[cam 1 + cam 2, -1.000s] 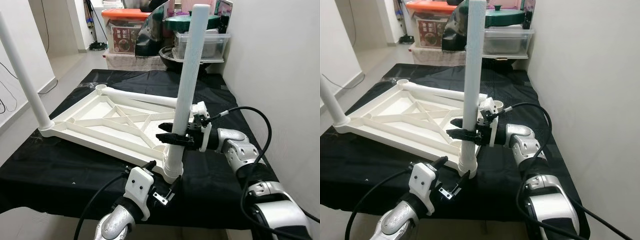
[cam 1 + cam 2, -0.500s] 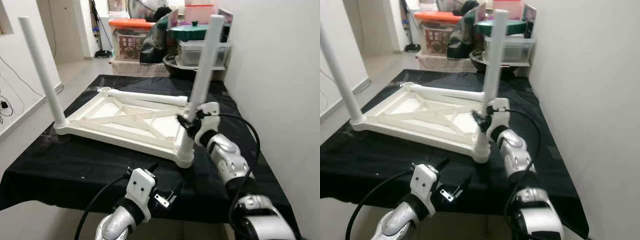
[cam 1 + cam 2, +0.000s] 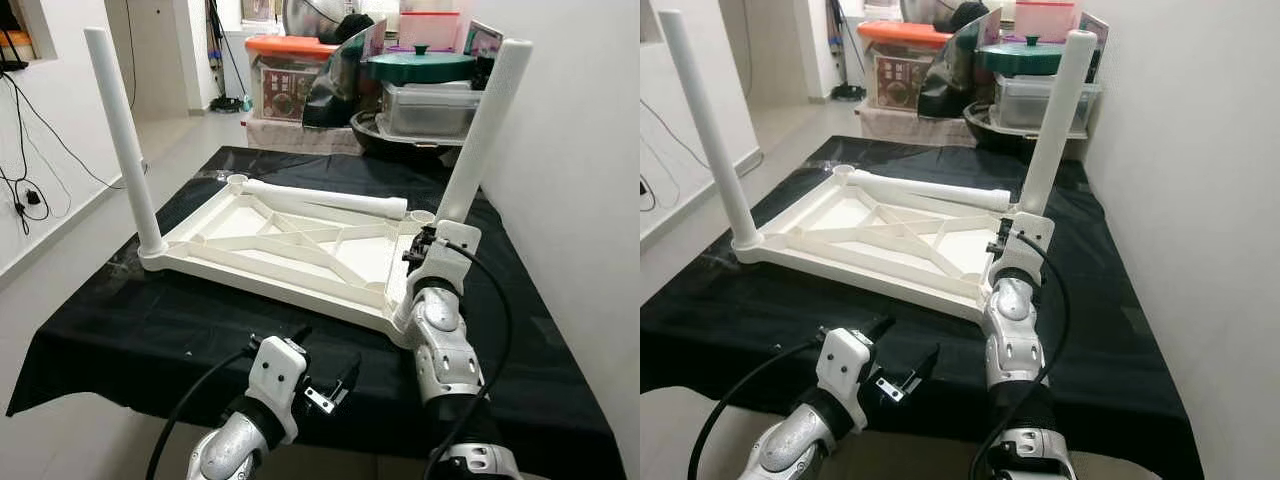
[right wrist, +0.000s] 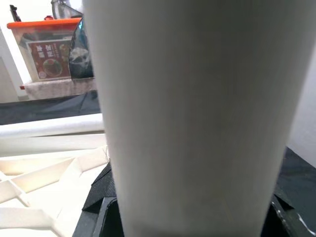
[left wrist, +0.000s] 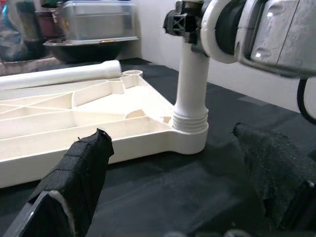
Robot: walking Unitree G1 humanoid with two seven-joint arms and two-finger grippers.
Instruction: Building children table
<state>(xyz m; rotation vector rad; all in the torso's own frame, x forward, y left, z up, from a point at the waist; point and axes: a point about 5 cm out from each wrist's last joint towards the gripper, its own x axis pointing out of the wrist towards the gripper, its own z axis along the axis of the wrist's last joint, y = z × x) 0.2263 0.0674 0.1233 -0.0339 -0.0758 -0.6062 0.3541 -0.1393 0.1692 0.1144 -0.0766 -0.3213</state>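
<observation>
White tabletop lies upside down on the black cloth, ribs up; one leg stands upright in the near-left corner socket; a second leg stands tilted in the near-right corner socket; a third leg lies loose across the far edge of the tabletop; right gripper is clamped around the near-right leg just above its socket, leg pressed close to the wrist camera; left gripper hovers low at the cloth's near edge, fingers spread wide, holding nothing, pointing toward that same corner; storage bins behind.
</observation>
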